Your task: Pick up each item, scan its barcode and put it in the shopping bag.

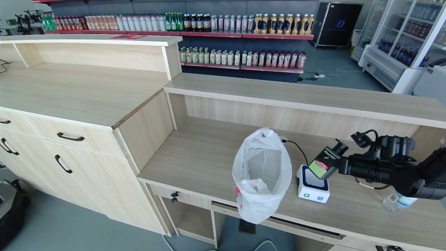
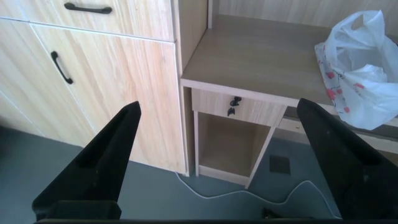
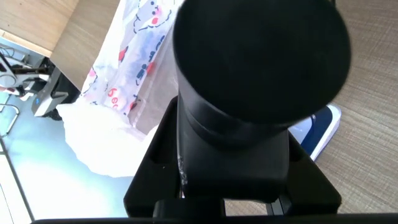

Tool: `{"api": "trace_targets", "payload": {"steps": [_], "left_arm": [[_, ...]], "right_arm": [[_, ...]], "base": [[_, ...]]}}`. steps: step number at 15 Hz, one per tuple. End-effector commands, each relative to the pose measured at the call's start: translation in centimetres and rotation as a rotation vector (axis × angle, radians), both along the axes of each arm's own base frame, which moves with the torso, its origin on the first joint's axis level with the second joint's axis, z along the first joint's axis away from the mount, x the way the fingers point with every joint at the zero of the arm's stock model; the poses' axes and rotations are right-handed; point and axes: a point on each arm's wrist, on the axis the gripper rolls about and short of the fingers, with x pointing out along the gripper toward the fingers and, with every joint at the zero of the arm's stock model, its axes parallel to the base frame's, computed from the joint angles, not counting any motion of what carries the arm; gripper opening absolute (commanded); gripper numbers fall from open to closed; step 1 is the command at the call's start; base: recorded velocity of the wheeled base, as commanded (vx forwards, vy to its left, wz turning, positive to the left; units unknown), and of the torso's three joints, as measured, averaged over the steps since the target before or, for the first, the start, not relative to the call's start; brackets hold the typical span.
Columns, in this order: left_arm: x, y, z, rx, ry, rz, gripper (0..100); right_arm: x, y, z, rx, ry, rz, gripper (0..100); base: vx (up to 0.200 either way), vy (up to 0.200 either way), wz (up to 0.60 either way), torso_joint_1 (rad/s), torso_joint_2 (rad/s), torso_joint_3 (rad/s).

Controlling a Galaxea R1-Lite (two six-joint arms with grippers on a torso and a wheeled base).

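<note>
Low at the near left, above the grey floor (image 2: pixel 124 186), the left end effector (image 2: pixel 219 104) hangs released, its two dark fingers (image 2: pixel 93 168) spread wide in front of the pale wood cabinet doors with black handles (image 2: pixel 93 56). On the pale wood bench (image 1: pixel 209 153), a white plastic shopping bag with red print (image 1: pixel 262 174) stands open-mouthed at the near edge, its lower part drooping over the front. Just right of the bag sits a white and blue box-shaped barcode scanner (image 1: pixel 313 186), a black cable (image 1: pixel 296 146) running from it toward the far side. The right end effector (image 1: pixel 343 164) comes in from the right, clenched on a black box-shaped bottle with a green and red label (image 1: pixel 324 164), held tilted just above the scanner, beside the bag. Farther right on the bench, partly hidden behind the arm, stands a clear plastic bottle with a blue and white label (image 1: pixel 395 202). Far behind, red-edged shelves of bottled drinks (image 1: pixel 244 24) line the wall.
</note>
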Motion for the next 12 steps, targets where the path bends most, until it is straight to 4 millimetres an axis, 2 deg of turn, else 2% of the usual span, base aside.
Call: {"api": "trace_targets", "payload": {"steps": [1,12], "left_arm": [[0.0,0.0,0.0,0.0,0.0,0.0,100],[0.0,0.0,0.0,0.0,0.0,0.0,100]], "right_arm": [[0.1,0.1,-0.3,0.001,0.006,0.003,0],[1.4,1.2,-0.5,-0.002,-0.012,0.038,0]], "base": [[0.0,0.0,0.0,0.0,0.0,0.0],[0.0,0.0,0.0,0.0,0.0,0.0]]}}
